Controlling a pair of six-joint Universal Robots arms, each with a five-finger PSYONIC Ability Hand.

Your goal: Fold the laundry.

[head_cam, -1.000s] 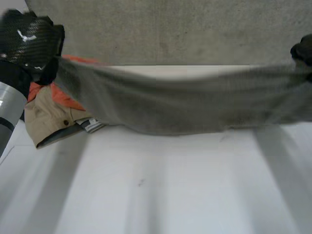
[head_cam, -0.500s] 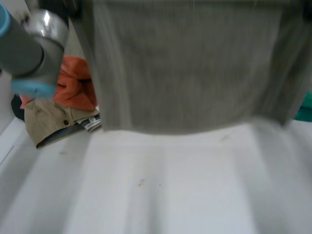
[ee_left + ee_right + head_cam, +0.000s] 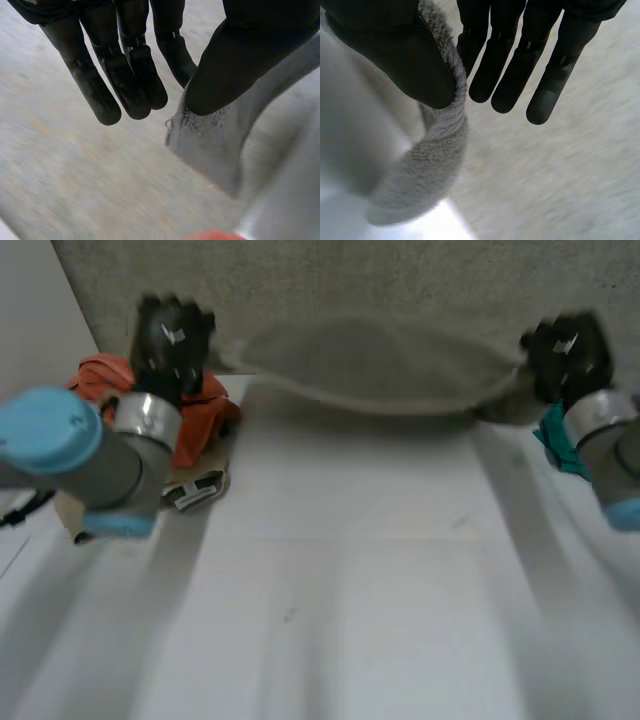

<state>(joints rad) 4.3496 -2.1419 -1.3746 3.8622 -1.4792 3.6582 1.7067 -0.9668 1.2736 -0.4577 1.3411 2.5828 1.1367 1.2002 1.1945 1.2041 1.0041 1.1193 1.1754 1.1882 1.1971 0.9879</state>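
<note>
Both arms reach far out over the tabletop (image 3: 350, 590). The left hand (image 3: 172, 338) and right hand (image 3: 563, 348) are well apart, and a grey cloth (image 3: 370, 375) is slung between them, sagging in the middle. The left wrist view adds that this hand's thumb pins a frayed corner of the cloth against straight fingers (image 3: 125, 80). The right wrist view shows the right thumb clamping a rolled hem the same way. An orange garment (image 3: 205, 415) lies just beside the left hand's wrist.

Sagging grey cloth (image 3: 370, 375) strung between left hand (image 3: 172, 340) and right hand (image 3: 565, 348), orange garment (image 3: 203, 422) beside left arm (image 3: 105, 455)
</note>
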